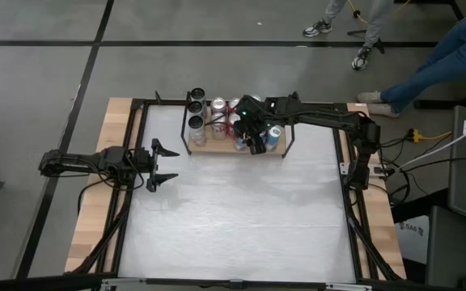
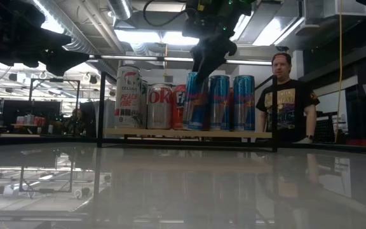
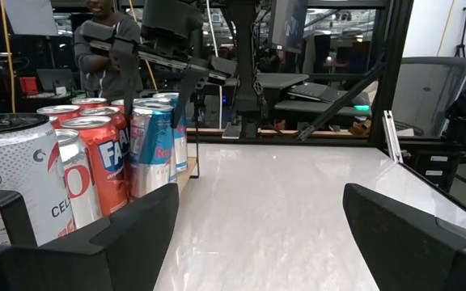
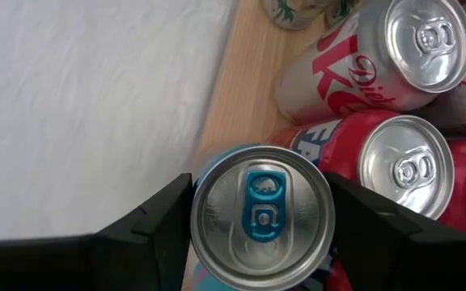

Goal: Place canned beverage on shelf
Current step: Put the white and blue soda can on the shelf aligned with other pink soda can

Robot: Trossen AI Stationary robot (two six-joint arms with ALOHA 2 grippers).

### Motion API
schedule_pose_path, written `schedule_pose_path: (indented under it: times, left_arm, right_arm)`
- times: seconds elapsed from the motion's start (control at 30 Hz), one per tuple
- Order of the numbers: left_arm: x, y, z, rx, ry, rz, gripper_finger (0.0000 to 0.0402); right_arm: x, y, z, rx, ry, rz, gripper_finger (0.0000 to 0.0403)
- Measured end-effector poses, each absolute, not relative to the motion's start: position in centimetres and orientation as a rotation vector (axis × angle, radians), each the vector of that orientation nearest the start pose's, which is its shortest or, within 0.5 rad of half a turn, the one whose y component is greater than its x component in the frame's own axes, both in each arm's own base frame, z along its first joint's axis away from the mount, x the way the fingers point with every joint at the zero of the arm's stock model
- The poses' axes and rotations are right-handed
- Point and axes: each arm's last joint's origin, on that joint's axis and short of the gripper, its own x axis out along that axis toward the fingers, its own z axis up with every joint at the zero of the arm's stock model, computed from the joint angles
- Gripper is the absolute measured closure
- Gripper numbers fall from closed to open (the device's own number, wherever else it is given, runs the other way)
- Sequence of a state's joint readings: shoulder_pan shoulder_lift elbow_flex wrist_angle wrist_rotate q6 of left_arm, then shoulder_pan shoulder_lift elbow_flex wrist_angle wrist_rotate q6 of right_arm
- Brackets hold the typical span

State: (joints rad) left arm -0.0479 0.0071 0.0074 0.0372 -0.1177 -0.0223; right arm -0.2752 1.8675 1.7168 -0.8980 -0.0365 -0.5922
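at the far edge of the white table [image 1: 241, 218], the shelf [image 1: 217, 148] sits w/ its light-wood board and thin black rods, loaded w/ cans. right gripper [image 1: 253, 139] is over the shelf's front row, fingers either side of a blue can [image 4: 261, 218] w/ a blue pull tab; wrist view shows both fingers flanking the lid closely, looks clamped on it. low view has that can [image 2: 196, 102] upright w/ its base on the board, gripper coming down on its top, two more blue cans [image 2: 232, 102] just beside it. on its other side: a red can [image 4: 395, 162], a silver diet-type can [image 4: 395, 56], a tall white can [image 2: 127, 97] at the end. left gripper [image 1: 162, 165] hovers above bare tabletop close to the shelf, fingers [image 3: 120, 234] spread wide, nothing between them. a person in a dark printed t-shirt [image 2: 288, 105] stands behind the table; legs and shoes [image 1: 362, 36] of others on the floor beyond.
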Motion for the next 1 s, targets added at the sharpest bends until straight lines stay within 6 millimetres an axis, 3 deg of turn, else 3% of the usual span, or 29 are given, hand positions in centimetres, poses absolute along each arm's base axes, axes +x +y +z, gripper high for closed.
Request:
schedule_pose_path:
  times: [1.0]
  left_arm:
    - [9.75, -0.13, 16.90, -0.025, -0.038, 0.069, 0.0056]
  right_arm:
    - [38.33, -10.73, 29.45, -0.364, 1.051, 0.086, 0.0168]
